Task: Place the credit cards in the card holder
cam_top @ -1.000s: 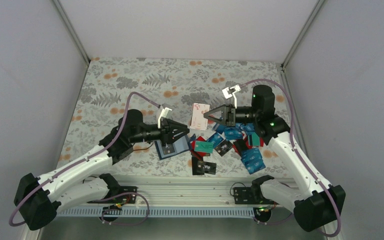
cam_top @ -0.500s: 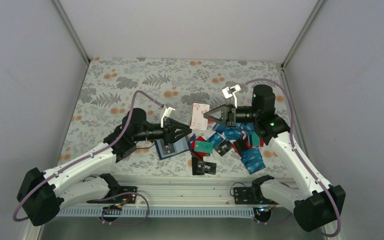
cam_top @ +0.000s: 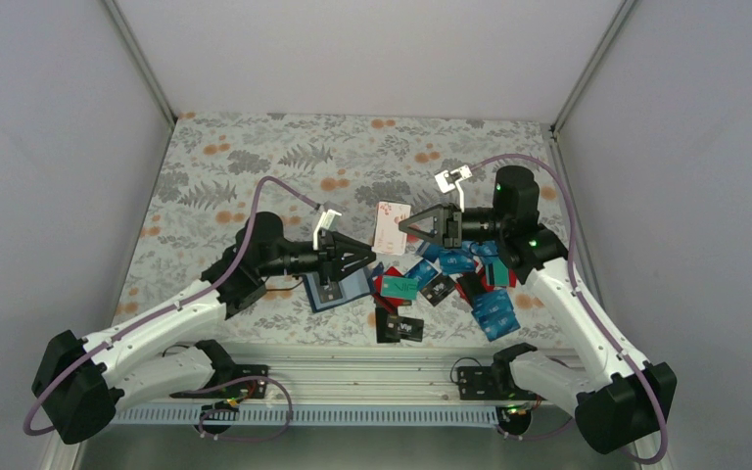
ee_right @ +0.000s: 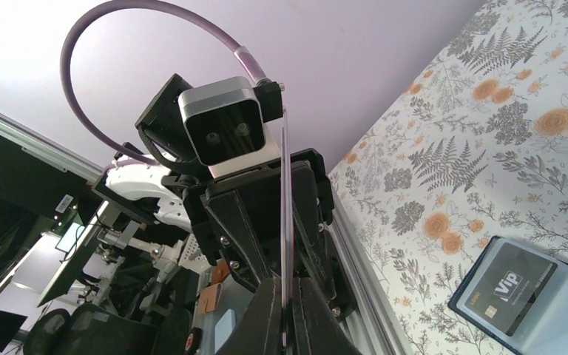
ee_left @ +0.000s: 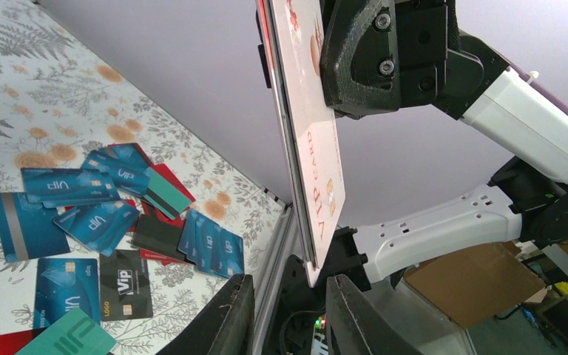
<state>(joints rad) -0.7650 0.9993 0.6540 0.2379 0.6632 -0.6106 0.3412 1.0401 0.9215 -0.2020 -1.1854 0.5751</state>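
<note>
My right gripper is shut on a pale white-pink VIP card and holds it roughly flat above the mat. In the left wrist view the card hangs in front, its lower corner between my left gripper's open fingers without being gripped. My left gripper points at the card from the left. In the right wrist view the card is edge-on in the shut gripper. The navy card holder lies open under my left gripper with a black VIP card on it. The other credit cards lie in a pile.
The floral mat covers the table. Loose blue, teal, red and black cards spread from the middle to the right, close to the metal rail at the near edge. Grey walls enclose three sides.
My left gripper has moved a little right and up towards the held card, bringing its open fingers around the card's corner. The right arm and the card have stayed still.
</note>
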